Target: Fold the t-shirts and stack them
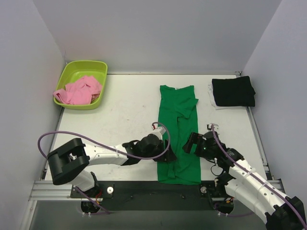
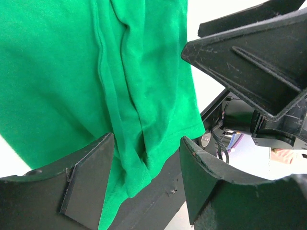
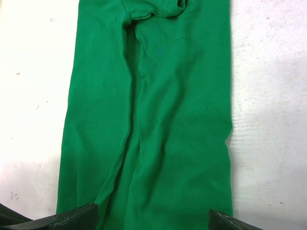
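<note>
The bright green t-shirt (image 1: 178,129) lies as a long narrow strip down the middle of the table, and its near hem reaches the black front rail. My left gripper (image 1: 166,152) is open at the strip's near left edge, and the cloth lies loose under its fingers (image 2: 88,184). My right gripper (image 1: 193,143) is open at the strip's right edge, its jaws spread wide over the green cloth (image 3: 158,143). The black t-shirt (image 1: 233,91) lies folded at the back right. The pink t-shirt (image 1: 79,91) is crumpled in the tub.
The lime-green plastic tub (image 1: 98,67) stands at the back left corner. A bit of white material (image 1: 211,98) shows under the black shirt's left edge. The black rail (image 1: 139,195) runs along the table's near edge. Walls close in on three sides.
</note>
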Action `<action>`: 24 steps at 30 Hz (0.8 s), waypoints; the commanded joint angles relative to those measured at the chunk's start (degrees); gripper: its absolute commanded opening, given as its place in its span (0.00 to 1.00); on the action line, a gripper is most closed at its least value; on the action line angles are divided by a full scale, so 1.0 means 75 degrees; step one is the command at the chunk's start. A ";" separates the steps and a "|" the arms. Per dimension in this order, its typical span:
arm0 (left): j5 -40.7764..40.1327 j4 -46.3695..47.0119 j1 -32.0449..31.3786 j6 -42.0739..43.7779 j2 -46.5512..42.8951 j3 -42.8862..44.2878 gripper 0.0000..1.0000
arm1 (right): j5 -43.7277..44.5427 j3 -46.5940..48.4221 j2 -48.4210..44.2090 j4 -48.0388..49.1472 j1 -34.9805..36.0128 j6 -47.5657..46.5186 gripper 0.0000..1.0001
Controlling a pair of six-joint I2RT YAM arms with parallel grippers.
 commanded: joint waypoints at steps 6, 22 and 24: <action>-0.0248 0.0582 -0.0427 -0.0200 0.0335 0.0044 0.66 | 0.0139 -0.0058 -0.0297 -0.0299 0.0011 0.0155 0.98; -0.0248 0.0793 -0.0849 -0.0283 0.0756 0.0371 0.66 | 0.0197 -0.0140 -0.0356 -0.0323 0.0069 0.0237 0.98; -0.0213 0.0839 -0.0908 -0.0271 0.0873 0.0524 0.66 | 0.0198 -0.0163 -0.0391 -0.0334 0.0057 0.0237 0.98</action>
